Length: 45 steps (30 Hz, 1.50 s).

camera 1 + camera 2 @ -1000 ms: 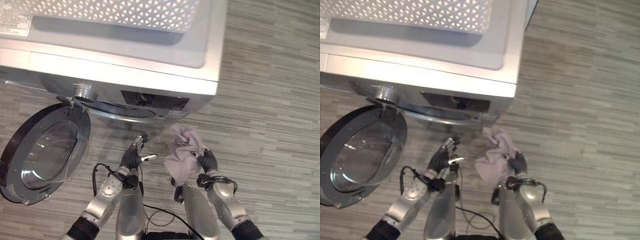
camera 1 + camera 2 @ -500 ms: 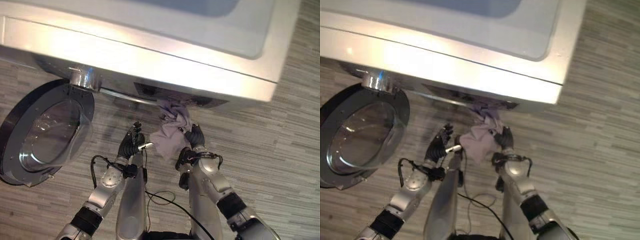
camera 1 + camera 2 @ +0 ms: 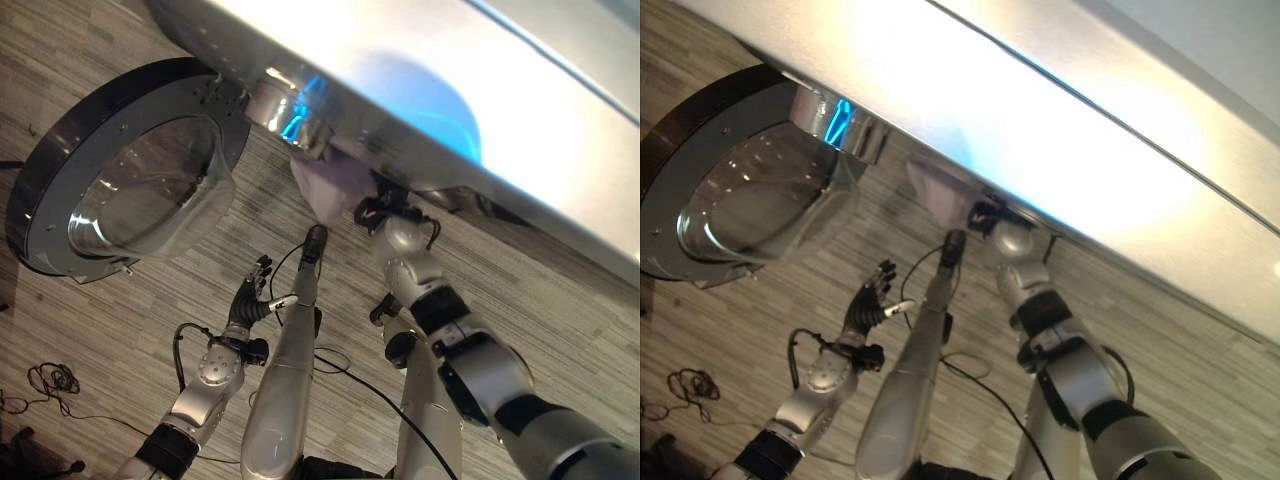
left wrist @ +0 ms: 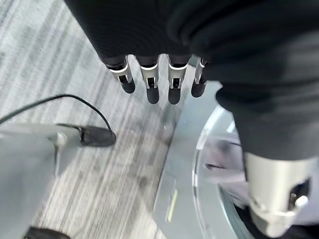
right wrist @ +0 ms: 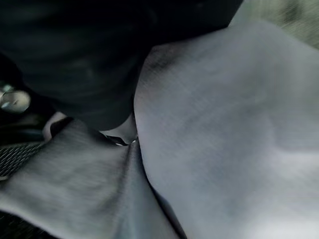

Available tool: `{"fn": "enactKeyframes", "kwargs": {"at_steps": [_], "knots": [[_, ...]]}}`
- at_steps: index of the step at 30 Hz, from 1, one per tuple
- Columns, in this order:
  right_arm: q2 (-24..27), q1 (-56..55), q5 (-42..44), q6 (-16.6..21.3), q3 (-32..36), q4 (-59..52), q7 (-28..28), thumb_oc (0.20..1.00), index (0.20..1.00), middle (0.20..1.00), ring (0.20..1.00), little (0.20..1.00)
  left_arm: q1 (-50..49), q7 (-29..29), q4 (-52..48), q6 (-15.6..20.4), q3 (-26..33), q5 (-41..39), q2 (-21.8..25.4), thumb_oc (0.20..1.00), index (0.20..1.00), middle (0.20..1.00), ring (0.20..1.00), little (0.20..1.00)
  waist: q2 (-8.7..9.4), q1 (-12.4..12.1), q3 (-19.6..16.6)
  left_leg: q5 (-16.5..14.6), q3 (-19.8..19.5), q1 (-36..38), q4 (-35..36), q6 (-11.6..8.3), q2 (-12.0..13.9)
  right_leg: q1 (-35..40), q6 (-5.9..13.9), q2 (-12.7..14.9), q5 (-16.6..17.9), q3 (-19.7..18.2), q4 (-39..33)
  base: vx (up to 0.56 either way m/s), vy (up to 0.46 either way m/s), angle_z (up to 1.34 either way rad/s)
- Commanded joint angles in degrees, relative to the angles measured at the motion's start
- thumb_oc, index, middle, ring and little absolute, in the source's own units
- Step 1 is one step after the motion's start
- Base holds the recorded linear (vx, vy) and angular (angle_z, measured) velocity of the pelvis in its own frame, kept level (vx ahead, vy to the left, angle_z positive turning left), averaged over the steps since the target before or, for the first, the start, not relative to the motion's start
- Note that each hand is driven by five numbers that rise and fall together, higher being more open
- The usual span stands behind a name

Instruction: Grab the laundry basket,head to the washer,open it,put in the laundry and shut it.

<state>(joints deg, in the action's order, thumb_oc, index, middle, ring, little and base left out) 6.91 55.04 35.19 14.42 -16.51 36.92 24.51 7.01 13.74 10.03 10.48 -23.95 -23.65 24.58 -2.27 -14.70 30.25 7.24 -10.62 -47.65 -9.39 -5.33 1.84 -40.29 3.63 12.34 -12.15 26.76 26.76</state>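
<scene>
Here the pale grey cloth [image 3: 330, 180] bunches at the washer's [image 3: 450, 110] opening, under its silver front edge, with the right hand [image 3: 385, 208] pressed up against it from below. In the right wrist view the cloth [image 5: 219, 124] lies folded over the hand, whose fingers are hidden, so its grasp cannot be told. The round glass door [image 3: 130, 175] stands swung wide, off to the left of that hand. Lower down, the left hand [image 3: 252, 298] hovers over the striped floor [image 3: 90, 330], fingers [image 4: 149, 82] straight and relaxed, holding nothing.
</scene>
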Motion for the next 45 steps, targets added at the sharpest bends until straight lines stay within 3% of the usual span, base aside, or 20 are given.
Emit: {"fn": "enactKeyframes", "kwargs": {"at_steps": [1,3,4,7,8,12,13,14,16,19,26,31,35,37,41,45], "knots": [[4.33,2.43,-3.84,5.66,2.0,-4.6,5.32,0.2,0.2,0.2,0.2,0.2,-0.87,0.25,-2.78,3.33,-5.48,0.35,1.1,1.0,1.0,1.0,1.0,1.0,-6.38,-1.78,-0.46,-0.87,5.34,-1.34,2.46,2.94,-1.09,4.21,0.47,-2.0,-5.04,-2.53,1.16,0.1,-0.006,0.22],[6.46,5.8,-7.56,5.8,3.89,-4.16,8.98,0.2,0.2,0.2,0.2,0.2,-0.5,0.36,-2.54,3.71,-5.91,0.28,1.3,1.0,1.0,1.0,1.0,1.0,-7.46,-2.65,-0.46,-1.02,4.88,-1.65,2.57,3.01,-1.77,3.78,0.62,-1.46,-5.82,-1.97,1.85,0.08,-0.014,0.28],[10.11,10.0,-12.14,5.34,5.42,-2.67,13.24,0.2,0.2,0.2,0.2,0.2,-0.19,0.58,-2.78,4.31,-5.98,0.19,1.54,1.0,1.0,1.0,1.0,1.0,-8.57,-3.7,-0.46,-1.08,4.37,-2.2,2.61,3.03,-2.55,3.33,0.84,-0.89,-6.59,-1.38,2.63,0.1,-0.019,0.35],[16.69,16.17,-23.87,1.77,6.25,-2.55,21.69,0.2,0.2,0.2,0.2,0.2,0.72,0.71,-3.47,5.1,-6.11,0.47,2.06,1.0,1.0,1.0,1.0,1.0,-10.21,-5.57,-0.48,-1.25,3.49,-3.04,2.57,3.08,-4.03,3.05,1.21,0.02,-7.9,-0.54,4.02,0.08,-0.028,0.48],[26.13,24.76,-35.09,-6.96,0.89,4.49,27.16,0.2,0.2,0.2,0.2,0.2,1.41,0.59,-3.65,5.91,-6.02,0.07,3.34,1.0,1.0,1.0,1.0,1.0,-11.07,-8.01,-1.34,-1.51,3.08,-4.04,1.76,3.27,-5.32,2.27,1.65,1.31,-8.85,0.6,5.97,0.08,-0.049,0.26],[37.06,36.7,-41.33,-13.72,-11.63,10.41,28.52,0.2,0.2,0.2,0.2,0.2,1.74,-0.05,-4.43,5.29,-5.73,-0.08,3.32,1.0,1.0,1.0,1.0,1.0,-10.76,-10.24,-3.65,-1.86,2.24,-5.44,1.48,3.57,-6.28,0.85,2.05,2.08,-9.55,1.43,7.71,0.06,-0.023,0.32],[38.03,36.42,-41.89,-15.12,-13.77,11.86,24.96,0.219,0.219,0.219,0.219,0.219,2.19,-0.83,-4.08,5.14,-5.58,-0.18,3.29,1.0,1.0,1.0,1.0,1.0,-10.22,-10.4,-4.09,-1.85,1.94,-5.48,1.24,3.65,-6.44,1.06,1.89,1.93,-9.8,1.55,7.82,0.05,-0.012,0.11],[37.23,35.81,-39.75,-14.75,-14.22,13.59,22.71,1.0,1.0,1.0,1.0,1.0,2.52,-1.04,-4.02,5.2,-5.37,-0.56,3.25,1.0,1.0,1.0,1.0,1.0,-10.03,-10.34,-4.17,-1.86,1.72,-5.43,1.17,3.67,-6.42,1.11,1.83,1.81,-9.72,1.42,7.87,0.03,-0.017,0.08],[34.8,33.81,-38.36,-14.92,-14.99,15.53,19.03,1.0,1.0,1.0,1.0,1.0,2.24,-1.22,-5.24,4.54,-4.54,-0.92,3.39,1.0,1.0,1.0,1.0,1.0,-9.18,-9.17,-3.67,-1.98,2.02,-5.19,0.96,3.75,-6.27,1.39,1.45,1.47,-9.25,0.88,7.54,0.0,0.008,0.03],[33.3,31.32,-37.2,-13.93,-13.74,15.91,19.01,1.0,1.0,1.0,1.0,1.0,1.45,-0.98,-5.87,4.62,-4.32,-1.15,3.76,1.0,1.0,1.0,1.0,1.0,-9.02,-8.6,-3.2,-1.88,2.32,-5.17,0.82,3.61,-5.94,1.1,1.07,1.16,-9.08,0.53,7.47,-0.05,0.033,-0.11],[31.61,34.22,-36.36,-14.17,-18.11,22.39,18.68,1.0,1.0,1.0,1.0,1.0,1.48,-1.12,-5.9,4.51,-4.93,-1.9,5.02,1.0,1.0,1.0,1.0,1.0,-8.82,-8.01,-2.55,-1.02,2.53,-4.67,1.35,3.0,-5.49,1.24,0.75,0.86,-9.03,0.06,7.31,-0.05,0.026,-0.07],[30.12,31.13,-35.4,-13.33,-16.82,18.42,18.57,1.0,1.0,1.0,1.0,1.0,2.47,-0.51,-4.99,4.38,-4.29,-1.24,4.69,1.0,1.0,1.0,1.0,1.0,-7.91,-7.23,-2.36,-1.05,2.73,-3.8,1.45,2.86,-5.18,2.28,0.65,0.43,-8.59,0.11,6.61,-0.01,0.001,-0.01],[23.51,20.14,-51.39,-18.42,-8.51,0.99,30.43,1.0,1.0,1.0,1.0,1.0,4.33,2.88,-3.02,4.92,-3.58,1.57,2.28,1.0,1.0,1.0,1.0,1.0,-7.73,-6.23,-1.46,-1.02,2.67,-1.92,1.68,2.97,-4.99,4.13,0.28,-0.39,-8.09,-0.17,5.05,-0.05,-0.01,-0.14],[23.34,19.64,-51.85,-18.83,-8.19,0.35,30.33,1.0,1.0,1.0,1.0,1.0,4.23,2.94,-2.89,5.02,-3.62,1.66,2.33,1.0,1.0,1.0,1.0,1.0,-7.66,-6.22,-1.48,-1.01,2.67,-1.78,1.71,2.96,-4.97,4.29,0.26,-0.43,-8.06,-0.16,4.96,-0.05,-0.014,-0.1],[13.54,10.99,-56.12,-18.86,-8.21,-4.38,27.35,1.0,1.0,1.0,1.0,1.0,4.41,4.48,-2.84,5.67,-2.93,3.37,2.3,1.0,1.0,1.0,1.0,1.0,-6.76,-5.1,-0.49,-0.35,2.81,-0.73,1.79,2.7,-4.22,4.94,-0.43,-1.49,-7.74,-0.74,4.33,-0.1,-0.005,-0.02],[5.83,2.45,-53.52,-16.9,-11.65,-0.29,23.28,1.0,1.0,1.0,1.0,1.0,3.58,5.93,-1.66,5.27,-2.96,4.49,1.81,1.0,1.0,1.0,1.0,1.0,-5.17,-3.61,-0.46,0.68,3.17,-0.38,2.23,1.95,-2.99,5.61,-1.02,-2.71,-7.09,-1.0,2.96,-0.11,-0.007,-0.09]]}}
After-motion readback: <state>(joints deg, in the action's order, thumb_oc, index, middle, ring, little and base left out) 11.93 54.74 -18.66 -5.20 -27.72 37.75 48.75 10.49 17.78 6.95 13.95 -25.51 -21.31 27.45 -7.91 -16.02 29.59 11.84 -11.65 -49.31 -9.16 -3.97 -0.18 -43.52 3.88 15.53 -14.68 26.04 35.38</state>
